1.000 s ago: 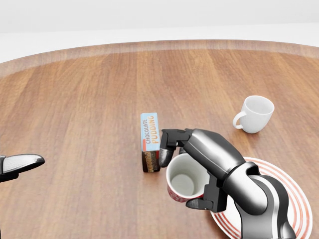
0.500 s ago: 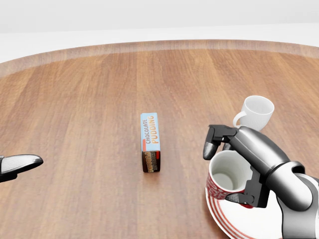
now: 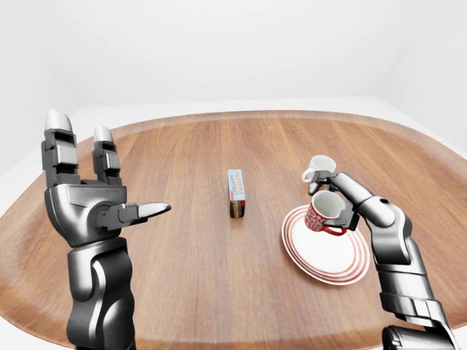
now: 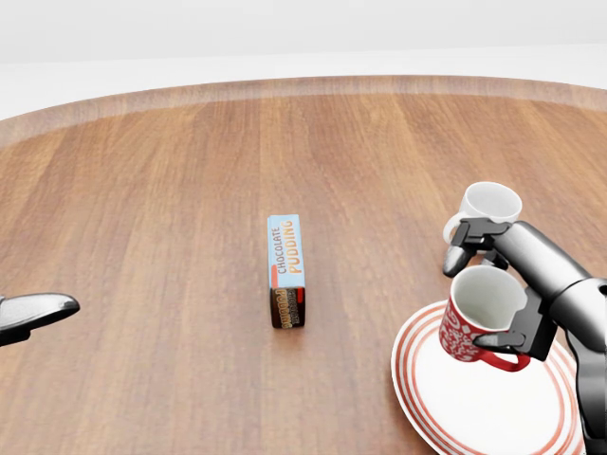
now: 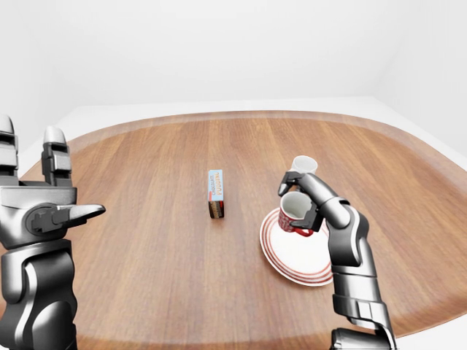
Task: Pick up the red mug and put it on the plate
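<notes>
The red mug (image 4: pixel 474 327) with a white inside is held in my right hand (image 4: pixel 493 294), whose fingers close round its rim and handle. It hangs tilted just above the left part of the white plate (image 4: pixel 493 408) with red rings, at the lower right of the head view. I cannot tell whether its base touches the plate. My left hand (image 3: pixel 98 200) is raised at the left of the left-eye view, fingers spread and holding nothing.
A white mug (image 4: pixel 488 204) stands on the round wooden table (image 4: pixel 190 190) just beyond my right hand. A chocolate pudding box (image 4: pixel 286 270) stands on edge in the middle of the table. The table's rim curves along the top.
My right hand has carried the red mug to the right, from beside the pudding box to over the plate. The left hand has barely moved.
</notes>
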Controlling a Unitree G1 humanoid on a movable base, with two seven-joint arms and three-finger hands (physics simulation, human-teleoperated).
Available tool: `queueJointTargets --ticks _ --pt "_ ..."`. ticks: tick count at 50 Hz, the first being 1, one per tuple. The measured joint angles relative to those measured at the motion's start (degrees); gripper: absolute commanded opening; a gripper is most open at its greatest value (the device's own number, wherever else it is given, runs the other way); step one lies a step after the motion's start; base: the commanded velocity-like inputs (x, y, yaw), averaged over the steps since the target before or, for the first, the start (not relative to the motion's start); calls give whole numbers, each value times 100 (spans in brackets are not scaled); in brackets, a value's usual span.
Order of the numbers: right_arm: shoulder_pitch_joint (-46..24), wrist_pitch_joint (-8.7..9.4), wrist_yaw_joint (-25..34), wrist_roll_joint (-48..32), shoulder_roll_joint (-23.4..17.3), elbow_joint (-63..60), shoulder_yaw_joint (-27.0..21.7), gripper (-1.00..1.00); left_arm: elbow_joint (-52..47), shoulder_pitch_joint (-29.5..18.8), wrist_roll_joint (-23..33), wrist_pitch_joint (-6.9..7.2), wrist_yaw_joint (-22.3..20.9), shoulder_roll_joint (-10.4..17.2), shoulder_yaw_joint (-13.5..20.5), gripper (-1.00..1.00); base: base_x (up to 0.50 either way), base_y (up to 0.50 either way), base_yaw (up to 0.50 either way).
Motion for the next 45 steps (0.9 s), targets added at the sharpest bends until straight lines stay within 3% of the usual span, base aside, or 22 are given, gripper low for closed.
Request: queueJointTargets --ticks 20,45 --pt "-322 -15 -803 295 -368 1702 -3 -100 -16 -47 -46 0 30 33 27 100 0 0 0" --pt "-542 -413 -1916 211 -434 2999 212 -100 45 -49 -36 0 11 45 51 100 0 0 0"
